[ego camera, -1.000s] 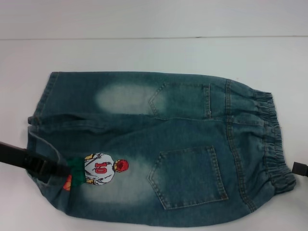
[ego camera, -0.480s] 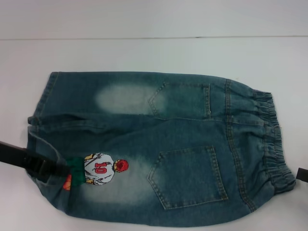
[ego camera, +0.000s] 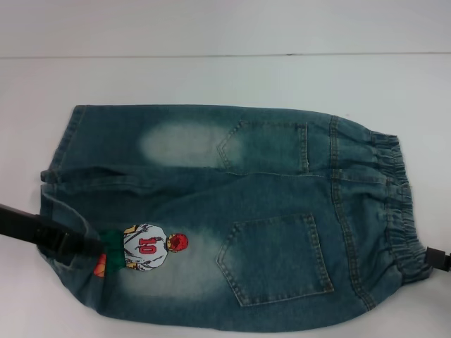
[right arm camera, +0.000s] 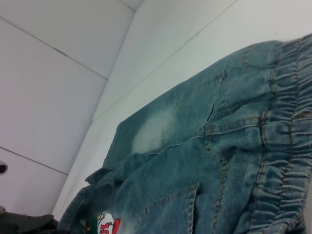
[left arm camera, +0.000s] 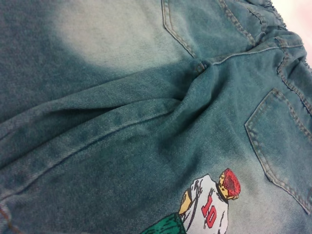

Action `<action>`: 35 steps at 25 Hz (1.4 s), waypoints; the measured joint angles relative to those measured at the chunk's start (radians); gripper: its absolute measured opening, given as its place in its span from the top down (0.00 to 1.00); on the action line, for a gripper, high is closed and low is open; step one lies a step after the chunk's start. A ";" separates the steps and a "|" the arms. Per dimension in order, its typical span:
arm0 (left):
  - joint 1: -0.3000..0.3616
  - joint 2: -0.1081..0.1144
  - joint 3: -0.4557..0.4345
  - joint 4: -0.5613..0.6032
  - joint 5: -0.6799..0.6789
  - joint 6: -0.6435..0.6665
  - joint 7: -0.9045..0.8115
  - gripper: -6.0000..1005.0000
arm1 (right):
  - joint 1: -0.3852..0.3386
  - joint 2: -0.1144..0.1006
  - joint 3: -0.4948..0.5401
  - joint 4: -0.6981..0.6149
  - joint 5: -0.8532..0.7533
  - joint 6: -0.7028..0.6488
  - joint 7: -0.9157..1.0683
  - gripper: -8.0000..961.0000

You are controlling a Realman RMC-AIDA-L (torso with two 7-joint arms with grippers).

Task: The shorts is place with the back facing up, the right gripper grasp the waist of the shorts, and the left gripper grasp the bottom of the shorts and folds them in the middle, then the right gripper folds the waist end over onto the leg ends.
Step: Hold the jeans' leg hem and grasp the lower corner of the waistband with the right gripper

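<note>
Head view shows the shorts (ego camera: 225,211) lying flat, back up, on the white table (ego camera: 225,77), long axis running side to side: the bottom of the shorts (ego camera: 60,190) toward the robot's left, the waist of the shorts (ego camera: 402,204) toward its right. Left gripper (ego camera: 88,246) sits at the near leg hem beside the cartoon patch (ego camera: 148,246), its dark tip overlapping the denim edge; whether the fingers are apart or closed on cloth cannot be told. Right gripper (ego camera: 438,260) shows only as a dark tip at the frame's right edge, just beside the near corner of the waistband; its finger state likewise cannot be told. Each arm is thus nearest its own assigned end, and the mid fold, in my judgement, must carry the near edge away toward the far edge. Against one second ago, the right tip sits lower and closer to the waist corner; the left has barely shifted; the cloth lies unchanged
</note>
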 joint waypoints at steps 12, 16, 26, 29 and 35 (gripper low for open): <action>-0.006 0.000 0.001 0.000 0.000 0.000 0.005 0.97 | 0.009 0.004 -0.016 0.018 -0.001 0.019 0.004 0.05; -0.005 0.000 0.001 0.000 0.000 0.000 0.005 0.97 | 0.021 0.010 -0.030 0.018 -0.001 0.019 0.003 0.05; -0.006 -0.002 0.001 0.000 0.000 0.000 0.006 0.97 | 0.020 0.016 -0.063 0.022 -0.001 0.017 0.009 0.06; -0.006 -0.002 0.001 0.000 0.000 -0.001 0.006 0.97 | 0.016 0.014 -0.063 0.022 -0.001 0.018 0.009 0.06; -0.009 -0.002 0.001 -0.012 0.000 -0.006 0.007 0.97 | 0.012 0.009 -0.057 0.022 -0.001 0.019 0.011 0.13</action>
